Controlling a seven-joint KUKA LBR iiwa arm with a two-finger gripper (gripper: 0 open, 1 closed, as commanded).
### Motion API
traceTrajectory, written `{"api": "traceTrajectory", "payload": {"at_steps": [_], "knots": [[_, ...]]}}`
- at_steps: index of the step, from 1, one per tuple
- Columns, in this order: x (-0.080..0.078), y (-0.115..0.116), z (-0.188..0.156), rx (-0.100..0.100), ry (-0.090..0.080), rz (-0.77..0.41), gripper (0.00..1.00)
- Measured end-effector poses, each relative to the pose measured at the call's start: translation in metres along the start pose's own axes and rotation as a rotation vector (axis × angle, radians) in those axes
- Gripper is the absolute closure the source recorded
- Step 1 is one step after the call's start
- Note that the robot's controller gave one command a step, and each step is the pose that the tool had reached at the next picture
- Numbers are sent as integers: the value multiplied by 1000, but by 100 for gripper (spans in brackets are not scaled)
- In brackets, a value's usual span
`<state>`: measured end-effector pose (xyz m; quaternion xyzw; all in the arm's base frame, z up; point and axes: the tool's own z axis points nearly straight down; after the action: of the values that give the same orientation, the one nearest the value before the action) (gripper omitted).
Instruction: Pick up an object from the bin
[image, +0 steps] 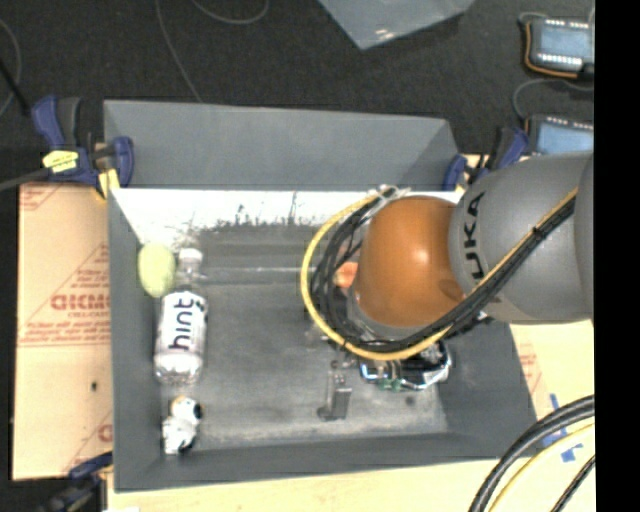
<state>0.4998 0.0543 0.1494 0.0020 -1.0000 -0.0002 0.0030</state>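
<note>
The gripper (337, 398) hangs low over the lower middle of the frame, above a bare, scuffed patch of the grey metal bin's (270, 440) floor. From this angle I cannot tell whether it is open or closed, and I see no item in its grasp. Above it, the grey robot arm (530, 250) enters from the right, its wrist under a rounded orange cover (405, 265) ringed by black and yellow cables (318, 300).

The loose things lie along the bin's left wall, well apart from the gripper. A clear plastic water bottle with a white "hint" label (181, 330) lies on its side with its cap toward the upper left. A pale yellow-green ball (156, 270) sits just beside that cap. A small white and black toy figure (181, 424) rests in the lower left corner, just below the bottle's base.

Outside the bin lies pale cardboard, and beyond it the surroundings are dark, with thin cords trailing across the upper left.
</note>
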Motion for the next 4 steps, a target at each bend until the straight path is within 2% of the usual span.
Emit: {"api": "traceTrajectory", "payload": {"at_steps": [1,2,3,4], "knots": [[-2,0,-4,-1,-8,2,0],[-7,-10,-34,0,0,76,0],[-4,-20,-80,0,-5,97,0],[10,-3,-114,0,-5,-156,0]]}}
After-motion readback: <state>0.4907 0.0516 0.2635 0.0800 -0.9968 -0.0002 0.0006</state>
